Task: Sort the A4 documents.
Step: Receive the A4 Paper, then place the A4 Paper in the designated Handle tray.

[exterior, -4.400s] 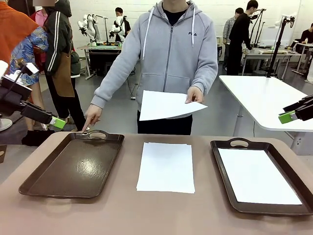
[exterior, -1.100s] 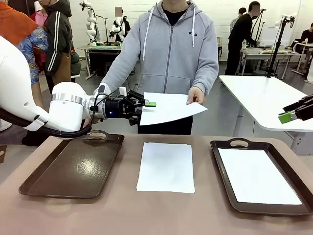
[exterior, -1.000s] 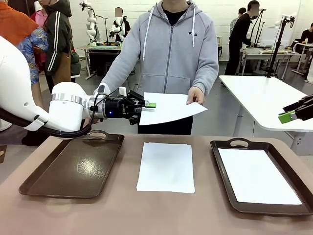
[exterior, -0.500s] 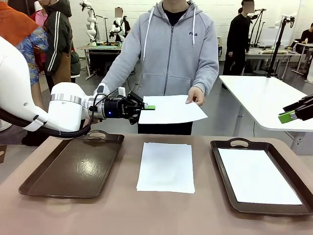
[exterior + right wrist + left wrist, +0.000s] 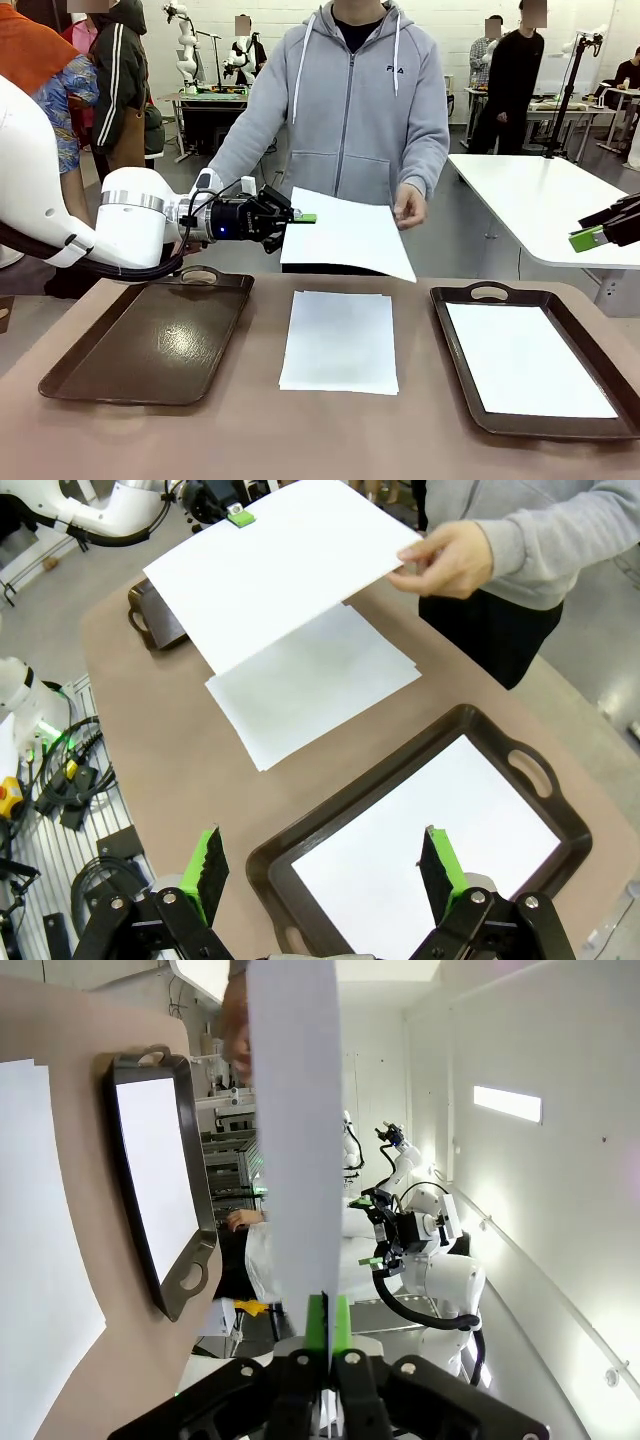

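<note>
My left gripper (image 5: 303, 218) is shut on the left edge of an A4 document (image 5: 345, 235) held in the air above the table's far edge. A person's hand (image 5: 408, 207) is at that sheet's far right corner, and its near right corner droops. In the left wrist view the sheet (image 5: 295, 1110) runs edge-on out of my shut left gripper (image 5: 326, 1310). A small stack of A4 documents (image 5: 340, 340) lies mid-table. My right gripper (image 5: 325, 870) hangs open, high over the right tray (image 5: 270, 860), which holds one sheet (image 5: 430, 830).
The left brown tray (image 5: 150, 340) holds nothing and lies under my left arm. The right tray (image 5: 470, 300) lies at the table's right. The person in a grey hoodie (image 5: 350, 100) stands at the far side. A white table (image 5: 540, 200) stands behind on the right.
The left arm came in and shut on the sheet's left edge. Over the last second the sheet's near right corner sagged and the person's hand shifted slightly. The right arm stayed still.
</note>
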`<state>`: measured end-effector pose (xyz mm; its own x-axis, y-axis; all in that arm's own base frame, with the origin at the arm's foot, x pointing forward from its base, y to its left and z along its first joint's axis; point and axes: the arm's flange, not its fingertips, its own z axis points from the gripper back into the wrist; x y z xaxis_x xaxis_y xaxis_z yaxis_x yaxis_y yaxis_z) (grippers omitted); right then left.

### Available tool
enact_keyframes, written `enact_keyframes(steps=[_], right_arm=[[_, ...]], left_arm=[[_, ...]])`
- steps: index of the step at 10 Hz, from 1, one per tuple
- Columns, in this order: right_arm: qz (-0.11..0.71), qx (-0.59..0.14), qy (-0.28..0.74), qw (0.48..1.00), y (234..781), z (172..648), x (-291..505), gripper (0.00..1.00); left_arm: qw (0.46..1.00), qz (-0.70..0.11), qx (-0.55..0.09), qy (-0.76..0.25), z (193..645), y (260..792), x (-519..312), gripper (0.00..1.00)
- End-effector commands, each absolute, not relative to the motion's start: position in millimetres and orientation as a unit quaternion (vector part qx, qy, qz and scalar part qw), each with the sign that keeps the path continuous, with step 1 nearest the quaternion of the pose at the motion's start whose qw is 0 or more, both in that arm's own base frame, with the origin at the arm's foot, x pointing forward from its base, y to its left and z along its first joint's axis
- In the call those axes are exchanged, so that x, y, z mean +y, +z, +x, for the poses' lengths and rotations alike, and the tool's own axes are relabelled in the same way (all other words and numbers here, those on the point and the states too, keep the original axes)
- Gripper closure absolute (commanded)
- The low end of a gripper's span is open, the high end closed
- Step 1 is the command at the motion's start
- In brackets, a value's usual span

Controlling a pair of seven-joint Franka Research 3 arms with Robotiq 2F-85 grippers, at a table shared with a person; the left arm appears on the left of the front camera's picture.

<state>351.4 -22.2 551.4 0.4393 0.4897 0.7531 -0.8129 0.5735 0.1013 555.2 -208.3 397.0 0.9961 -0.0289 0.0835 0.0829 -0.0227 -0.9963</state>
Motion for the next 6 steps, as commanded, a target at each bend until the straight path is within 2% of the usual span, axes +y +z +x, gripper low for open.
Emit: enact_keyframes(steps=[1,6], right_arm=[[0.234,-0.349,0.400,0.814,550.8,351.6,-21.7,0.00],[0.234,-0.349,0.400,0.814,550.8,351.6,-21.7,0.00]], left_arm=[[0.701,-0.713,-0.021,-0.034,556.4,395.4,-210.1,1.00],[0.701,-0.713,-0.021,-0.034,556.4,395.4,-210.1,1.00]])
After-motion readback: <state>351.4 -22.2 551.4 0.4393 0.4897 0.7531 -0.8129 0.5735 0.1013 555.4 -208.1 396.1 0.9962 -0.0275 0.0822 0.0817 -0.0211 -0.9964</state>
